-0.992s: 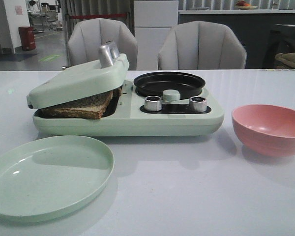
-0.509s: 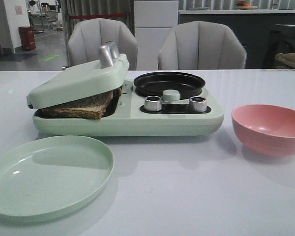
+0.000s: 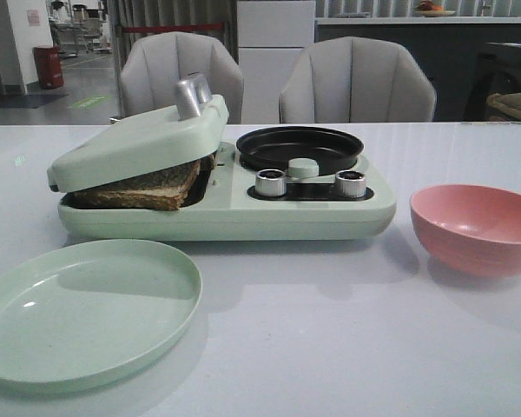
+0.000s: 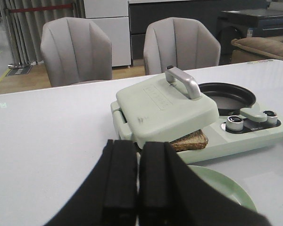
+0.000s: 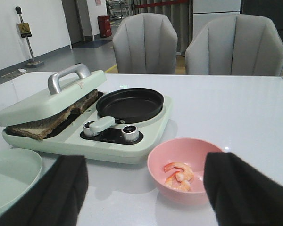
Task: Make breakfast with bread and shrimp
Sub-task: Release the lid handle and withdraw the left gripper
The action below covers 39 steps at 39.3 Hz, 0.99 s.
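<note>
The bread (image 3: pixel 148 187) lies in the pale green sandwich maker (image 3: pixel 226 213), under its half-lowered lid (image 3: pixel 139 143). It also shows in the left wrist view (image 4: pixel 191 140) and the right wrist view (image 5: pixel 42 126). The shrimp (image 5: pixel 179 175), a few curled pink-orange pieces, lie in the pink bowl (image 5: pixel 153 165). My left gripper (image 4: pixel 137 179) is shut and empty, in front of the sandwich maker's lid side. My right gripper (image 5: pixel 146 197) is open and empty, near the bowl on the robot's side. Neither gripper shows in the front view.
An empty pale green plate (image 3: pixel 78 308) lies at the front left of the white table. A black round pan (image 3: pixel 299 148) and two silver knobs (image 3: pixel 271 182) sit on the maker's right half. The pink bowl (image 3: pixel 478 228) stands right of it. Two grey chairs stand behind the table.
</note>
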Each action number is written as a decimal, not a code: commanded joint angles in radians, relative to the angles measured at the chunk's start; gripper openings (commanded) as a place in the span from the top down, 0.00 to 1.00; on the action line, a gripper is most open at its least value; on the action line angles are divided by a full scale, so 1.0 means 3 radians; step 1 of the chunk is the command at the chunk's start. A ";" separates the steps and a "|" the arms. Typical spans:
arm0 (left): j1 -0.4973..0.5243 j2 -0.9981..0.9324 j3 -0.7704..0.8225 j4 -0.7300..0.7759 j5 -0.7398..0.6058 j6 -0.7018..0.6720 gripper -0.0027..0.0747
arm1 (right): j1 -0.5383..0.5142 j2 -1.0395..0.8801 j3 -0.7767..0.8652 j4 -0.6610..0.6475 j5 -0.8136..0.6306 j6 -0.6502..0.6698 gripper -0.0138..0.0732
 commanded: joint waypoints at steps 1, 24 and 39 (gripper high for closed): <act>-0.0052 0.0040 -0.0088 -0.0048 -0.0275 -0.0037 0.82 | -0.0007 0.0077 -0.0199 0.0025 -0.0234 -0.0003 0.15; -0.0058 0.0040 -0.0088 -0.0048 -0.0297 -0.0037 0.82 | -0.0019 0.2895 -0.1850 0.0028 0.0434 0.0018 0.15; -0.0058 0.0040 -0.0088 -0.0069 -0.0279 -0.0037 0.82 | -0.0857 0.4385 -0.2673 0.0046 0.0660 0.0018 0.15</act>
